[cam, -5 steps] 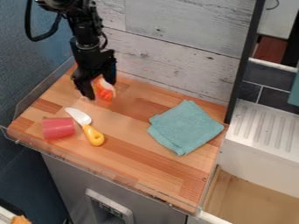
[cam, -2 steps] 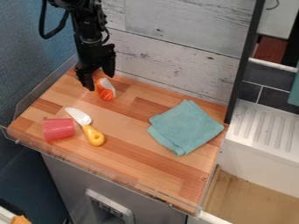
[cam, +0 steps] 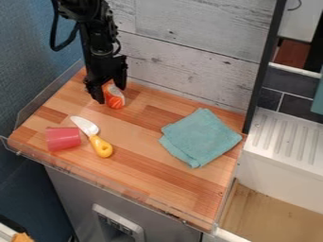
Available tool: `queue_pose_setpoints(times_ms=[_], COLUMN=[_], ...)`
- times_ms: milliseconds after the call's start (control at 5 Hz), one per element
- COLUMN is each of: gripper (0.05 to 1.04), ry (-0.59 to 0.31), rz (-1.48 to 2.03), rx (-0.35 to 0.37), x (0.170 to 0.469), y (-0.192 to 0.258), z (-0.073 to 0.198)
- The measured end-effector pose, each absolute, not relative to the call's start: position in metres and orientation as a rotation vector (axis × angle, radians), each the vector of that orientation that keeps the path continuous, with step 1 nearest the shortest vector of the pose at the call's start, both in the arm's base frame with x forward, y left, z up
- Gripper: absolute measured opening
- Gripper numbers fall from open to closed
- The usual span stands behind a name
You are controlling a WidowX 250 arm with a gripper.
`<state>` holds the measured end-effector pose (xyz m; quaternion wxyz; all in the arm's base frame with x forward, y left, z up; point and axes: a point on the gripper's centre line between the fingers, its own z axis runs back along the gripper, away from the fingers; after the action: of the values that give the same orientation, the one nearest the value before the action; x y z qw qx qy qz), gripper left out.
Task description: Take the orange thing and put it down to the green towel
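The black gripper (cam: pixel 111 93) hangs over the back left of the wooden counter, its two fingers apart. Between and just in front of the fingertips is the orange thing (cam: pixel 114 98), orange with white stripes, resting on the counter; whether a finger touches it I cannot tell. Its upper left part is hidden behind the gripper. A folded green towel (cam: pixel 200 137) lies flat at the right side of the counter.
Toward the front left, a red cup (cam: pixel 63 139) lies on its side beside a toy knife (cam: pixel 101 145) with a yellow handle. A clear low rim (cam: pixel 135 196) edges the counter, with a wall behind and a white sink unit (cam: pixel 284 142) at the right.
Over the last second the gripper first rose a little off the orange thing, then came down again slightly further right. The orange thing, towel, cup and knife have stayed in place.
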<state>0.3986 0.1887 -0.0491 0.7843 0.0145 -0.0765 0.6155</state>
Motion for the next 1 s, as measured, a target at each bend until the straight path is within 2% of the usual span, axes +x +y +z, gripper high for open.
queue_pose_setpoints(times_ms=[200, 400, 800, 1000], gripper=[0.943, 0.668, 0.633, 0.633], ry=[-0.159, -0.143, -0.125, -0.110], rz=[1.312, 1.312, 1.347, 1.483], rx=[0.044, 0.046, 0.044, 0.087], x=[0.404, 0.404, 0.403, 0.386], y=[0.186, 0.182, 0.181, 0.181], z=[-0.051, -0.058, -0.056, -0.054])
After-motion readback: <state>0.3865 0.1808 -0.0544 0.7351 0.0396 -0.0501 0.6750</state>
